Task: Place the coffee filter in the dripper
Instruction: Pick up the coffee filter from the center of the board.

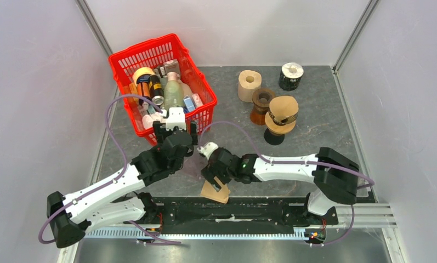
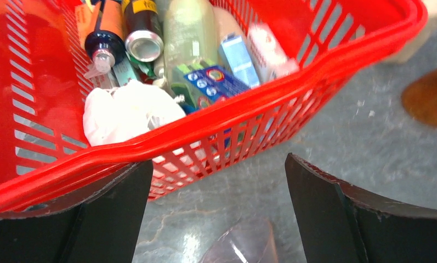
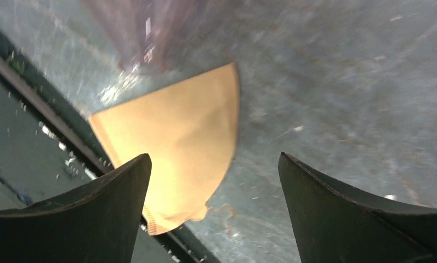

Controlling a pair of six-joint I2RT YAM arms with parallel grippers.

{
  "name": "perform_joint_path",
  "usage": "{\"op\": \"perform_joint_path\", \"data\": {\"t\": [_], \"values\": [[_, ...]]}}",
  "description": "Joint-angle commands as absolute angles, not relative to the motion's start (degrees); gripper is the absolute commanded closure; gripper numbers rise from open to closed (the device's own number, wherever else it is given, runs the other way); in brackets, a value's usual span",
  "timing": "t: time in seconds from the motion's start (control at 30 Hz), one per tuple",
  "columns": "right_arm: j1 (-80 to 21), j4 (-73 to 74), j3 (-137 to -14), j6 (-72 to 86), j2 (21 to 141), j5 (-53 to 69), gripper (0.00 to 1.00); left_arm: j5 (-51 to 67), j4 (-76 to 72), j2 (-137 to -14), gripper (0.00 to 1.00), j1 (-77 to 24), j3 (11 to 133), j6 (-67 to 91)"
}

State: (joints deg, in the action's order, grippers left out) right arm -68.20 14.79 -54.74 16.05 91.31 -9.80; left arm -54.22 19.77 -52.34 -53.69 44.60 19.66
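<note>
A tan paper coffee filter [image 1: 216, 192] lies flat at the table's near edge, its corner overhanging the black rail; in the right wrist view the filter [image 3: 177, 137] sits just ahead of the left finger. My right gripper [image 1: 213, 176] [image 3: 213, 159] hovers over it, open and holding nothing. The clear plastic dripper [image 2: 243, 246] rests on the table just below my left gripper [image 2: 219, 164] [image 1: 176, 131], which is open and empty near the basket. A blurred part of the dripper [image 3: 145, 38] shows beyond the filter.
A red basket [image 1: 150, 55] [image 2: 260, 98] full of bottles, cans and packets stands at the back left, close ahead of the left fingers. Wooden stands and paper rolls [image 1: 271, 98] cluster at the back right. A black rail [image 1: 249, 211] runs along the near edge.
</note>
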Motion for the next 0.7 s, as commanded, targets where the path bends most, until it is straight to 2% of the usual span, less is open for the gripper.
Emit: {"op": "perform_joint_path", "data": {"t": [0.0, 0.2, 0.37, 0.67], "values": [[-71.9, 16.3, -54.0, 12.8, 92.5, -8.7, 0.06, -64.4, 9.1, -51.4, 0.03, -52.6, 45.4, 18.6], [-72.3, 15.0, -52.6, 12.5, 88.3, -10.0, 0.06, -63.7, 7.1, -51.5, 0.03, -52.6, 44.8, 17.4], [-72.3, 16.3, -53.0, 12.7, 92.2, -10.0, 0.07, -62.5, 6.3, -50.4, 0.03, -52.6, 44.5, 17.5], [-72.1, 17.3, -53.1, 16.3, 96.7, -13.6, 0.17, -62.4, 4.0, -48.7, 0.03, -52.6, 43.4, 16.8]]}}
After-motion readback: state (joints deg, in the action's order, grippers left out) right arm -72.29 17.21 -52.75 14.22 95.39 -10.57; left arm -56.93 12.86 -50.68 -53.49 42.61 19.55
